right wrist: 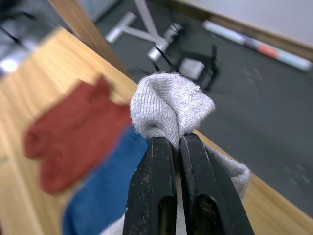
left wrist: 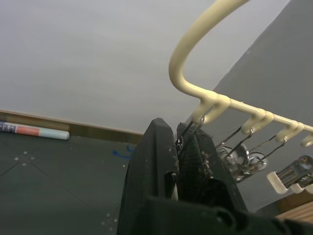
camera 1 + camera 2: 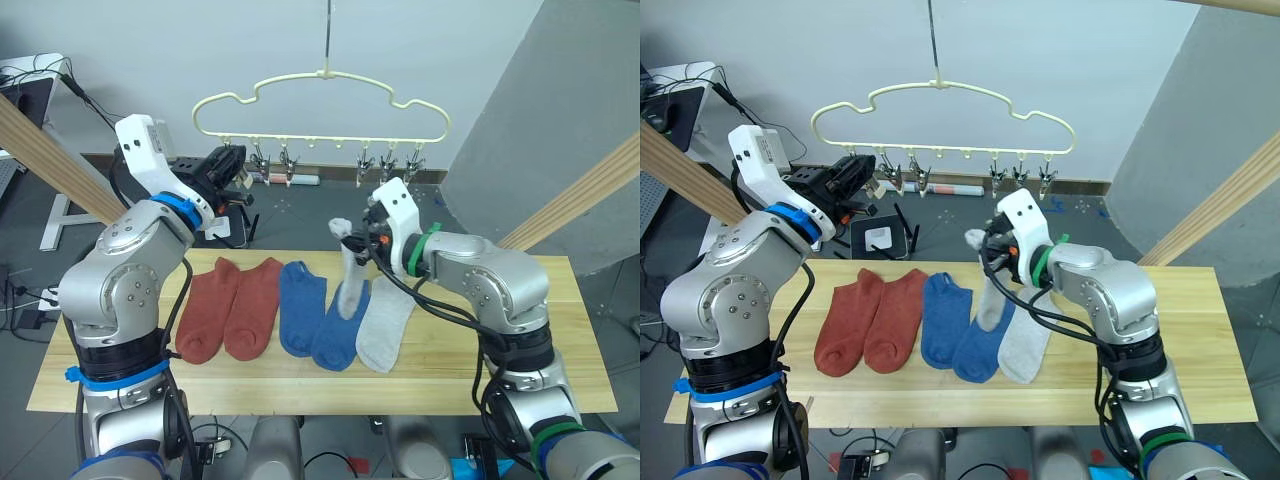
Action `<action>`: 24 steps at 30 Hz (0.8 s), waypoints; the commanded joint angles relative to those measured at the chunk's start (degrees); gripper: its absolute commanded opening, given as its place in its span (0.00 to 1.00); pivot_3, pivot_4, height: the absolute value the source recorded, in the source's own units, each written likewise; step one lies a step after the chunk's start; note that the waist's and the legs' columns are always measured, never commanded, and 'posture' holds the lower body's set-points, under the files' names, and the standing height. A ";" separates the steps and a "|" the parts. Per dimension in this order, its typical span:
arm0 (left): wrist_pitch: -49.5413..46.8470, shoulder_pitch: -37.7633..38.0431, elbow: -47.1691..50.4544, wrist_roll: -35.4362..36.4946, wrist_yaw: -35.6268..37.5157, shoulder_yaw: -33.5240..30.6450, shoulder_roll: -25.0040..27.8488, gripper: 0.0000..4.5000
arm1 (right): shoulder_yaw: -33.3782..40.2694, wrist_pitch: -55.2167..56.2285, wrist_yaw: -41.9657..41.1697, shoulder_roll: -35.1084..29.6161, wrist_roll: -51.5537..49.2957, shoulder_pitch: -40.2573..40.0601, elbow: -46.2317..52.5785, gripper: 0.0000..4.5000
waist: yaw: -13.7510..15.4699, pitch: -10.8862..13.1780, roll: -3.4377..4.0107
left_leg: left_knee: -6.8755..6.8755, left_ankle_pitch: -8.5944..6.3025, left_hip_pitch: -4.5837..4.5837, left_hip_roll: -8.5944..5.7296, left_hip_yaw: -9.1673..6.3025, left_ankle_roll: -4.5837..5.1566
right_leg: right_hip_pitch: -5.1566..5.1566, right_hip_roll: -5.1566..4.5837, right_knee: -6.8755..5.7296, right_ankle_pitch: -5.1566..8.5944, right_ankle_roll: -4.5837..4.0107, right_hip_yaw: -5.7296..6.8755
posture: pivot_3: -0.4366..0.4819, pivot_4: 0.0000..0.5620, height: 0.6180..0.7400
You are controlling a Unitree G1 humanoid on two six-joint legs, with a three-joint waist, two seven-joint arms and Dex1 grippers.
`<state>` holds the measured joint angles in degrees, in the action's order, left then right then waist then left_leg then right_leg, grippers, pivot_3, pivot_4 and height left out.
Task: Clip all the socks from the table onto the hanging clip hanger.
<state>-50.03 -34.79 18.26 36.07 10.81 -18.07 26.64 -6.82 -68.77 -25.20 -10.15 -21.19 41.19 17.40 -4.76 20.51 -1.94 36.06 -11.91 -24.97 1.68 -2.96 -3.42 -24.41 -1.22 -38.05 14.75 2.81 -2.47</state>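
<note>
The pale yellow clip hanger (image 3: 327,74) hangs above the far side of the table (image 3: 560,340). My left gripper (image 3: 232,160) is raised to its leftmost clip (image 2: 201,155) and is shut on it; the black fingers (image 2: 151,161) press it from both sides. My right gripper (image 1: 177,142) is shut on the bunched end of a light grey sock (image 3: 349,285), which hangs from it down to the table. Two rust-red socks (image 3: 208,310), two blue socks (image 3: 300,305) and another grey sock (image 3: 385,325) lie flat in a row.
Thick wooden poles slant up at the left (image 3: 50,160) and at the right (image 3: 590,190). Several free silver clips (image 3: 285,158) hang along the frame. On the floor behind the table are a striped tube (image 3: 300,178) and a small black stand (image 3: 880,238).
</note>
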 commanded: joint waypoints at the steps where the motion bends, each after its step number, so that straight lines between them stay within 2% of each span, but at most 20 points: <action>1: -1.06 -0.89 1.20 1.67 -0.06 -2.28 1.10 0.02 | -1.61 3.22 1.15 3.59 -0.71 0.12 -0.59 0.00 | -0.03 0.00 0.00 | 0.00 0.00 0.01 0.01 -0.02 0.00 | 0.00 0.01 -0.02 0.00 0.00 0.02 | 0.36 0.65 1.00; 5: -2.74 -2.18 -0.30 3.94 -1.41 -4.38 0.55 0.02 | -3.51 7.27 2.96 8.97 0.07 0.82 -4.97 0.00 | -0.21 0.00 0.00 | -0.01 0.00 0.02 0.04 -0.01 0.00 | -0.05 0.05 -0.08 0.00 -0.01 0.01 | 0.36 0.64 1.00; 13: -4.38 -2.89 -1.32 5.78 -2.02 -5.14 1.19 0.02 | -6.92 13.46 4.75 14.86 1.65 2.16 -11.31 0.00 | -0.18 0.00 0.00 | -0.01 0.00 0.00 0.03 0.01 -0.01 | -0.07 0.01 -0.06 -0.01 -0.01 0.00 | 0.37 0.62 1.00; 24: -7.18 -3.42 -1.53 8.97 -3.95 -6.30 1.31 0.02 | -6.03 20.40 5.30 18.44 3.69 6.95 -19.64 0.00 | -0.13 0.00 0.00 | -0.01 0.01 0.01 0.05 0.00 -0.02 | -0.12 0.03 -0.13 -0.01 -0.02 0.01 | 0.38 0.62 1.00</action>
<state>-57.17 -37.79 15.68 44.40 7.26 -22.82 27.22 -13.12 -50.16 -19.82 7.30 -17.38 46.84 -2.71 -4.89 20.50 -1.94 36.05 -11.89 -24.96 1.73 -2.96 -3.45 -24.53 -1.18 -38.18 14.74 2.79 -2.45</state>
